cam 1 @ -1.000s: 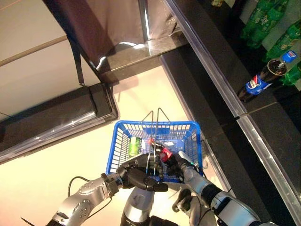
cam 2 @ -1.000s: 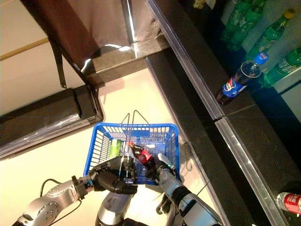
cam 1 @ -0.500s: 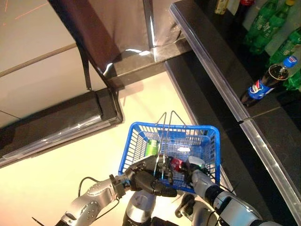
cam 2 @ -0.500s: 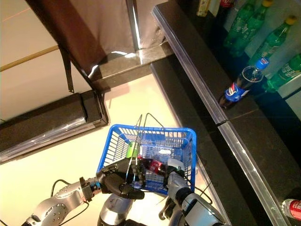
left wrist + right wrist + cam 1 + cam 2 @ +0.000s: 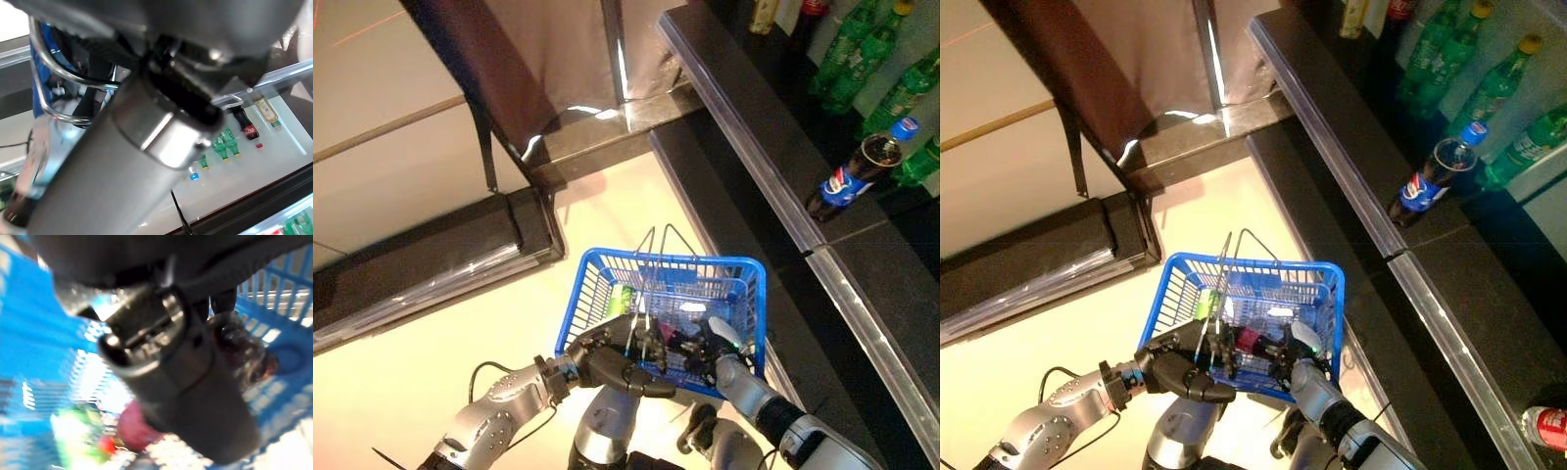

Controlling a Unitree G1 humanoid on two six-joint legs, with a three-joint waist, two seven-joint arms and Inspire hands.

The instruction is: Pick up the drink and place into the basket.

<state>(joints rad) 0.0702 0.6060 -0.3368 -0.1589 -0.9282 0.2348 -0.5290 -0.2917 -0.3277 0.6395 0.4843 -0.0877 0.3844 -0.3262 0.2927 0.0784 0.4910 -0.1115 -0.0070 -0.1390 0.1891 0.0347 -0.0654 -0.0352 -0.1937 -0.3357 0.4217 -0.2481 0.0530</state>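
Observation:
The blue wire basket [image 5: 724, 261] hangs low in front of me, and my left hand [image 5: 615, 366] is curled round its metal handles [image 5: 53, 82] at the near rim. My right hand [image 5: 717, 343] reaches down inside the basket, its fingers opening to let go of the drink [image 5: 674, 338], a dark bottle with a red label [image 5: 1248, 341] that lies low among the wires. In the right wrist view the dark bottle [image 5: 244, 355] shows past the hand against the blue mesh. A green can [image 5: 625, 297] lies in the basket's left part.
A long dark counter [image 5: 773, 176] runs along the right, with a cola bottle [image 5: 850, 176] and green bottles [image 5: 901, 88] behind it and a clear bottle with a red label [image 5: 1545, 426] lower down. A dark low ledge [image 5: 431, 264] lies to the left on the pale floor.
The whole view has shifted only slightly as the camera moved. My right hand has moved sideways in the basket with the drink. The left hand keeps hold of the handles.

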